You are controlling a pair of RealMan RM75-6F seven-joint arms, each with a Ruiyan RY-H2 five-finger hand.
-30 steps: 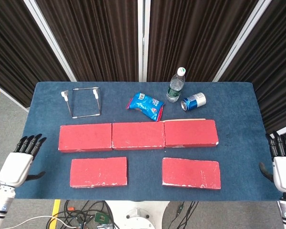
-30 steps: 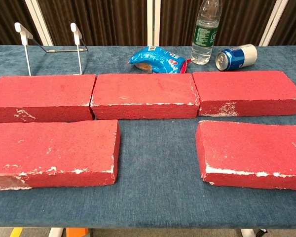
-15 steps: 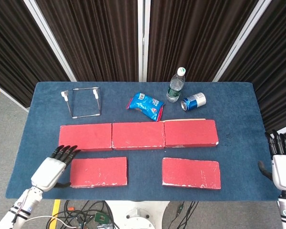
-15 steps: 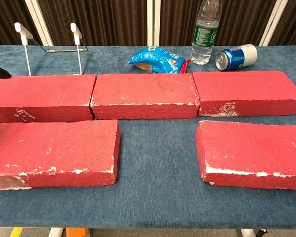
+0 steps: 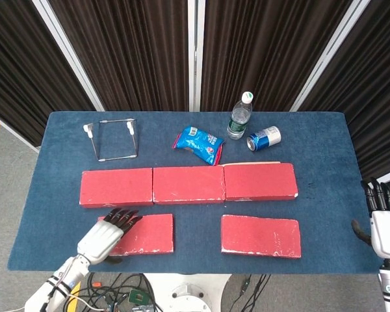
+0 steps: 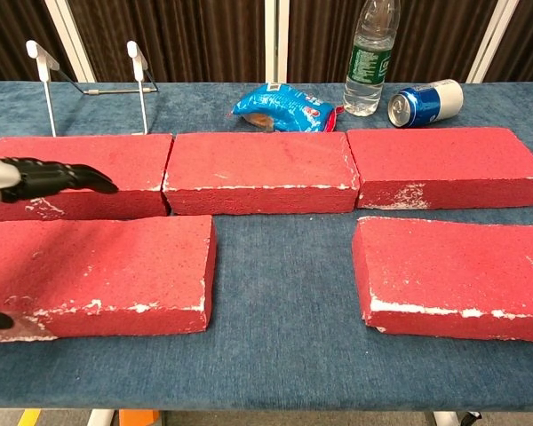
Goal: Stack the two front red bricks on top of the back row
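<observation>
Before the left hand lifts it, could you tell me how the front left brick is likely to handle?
The front left brick looks rigid and solid, so it is probably heavy for its size. It lies flat and broad on the blue cloth, so it seems unlikely to roll or tip. Its edges show white chipping, so it may crumble. The left hand hovers open over its left end.

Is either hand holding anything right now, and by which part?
Nothing is held. The left hand hovers open over the front left brick; the right hand is open beside the table.
</observation>
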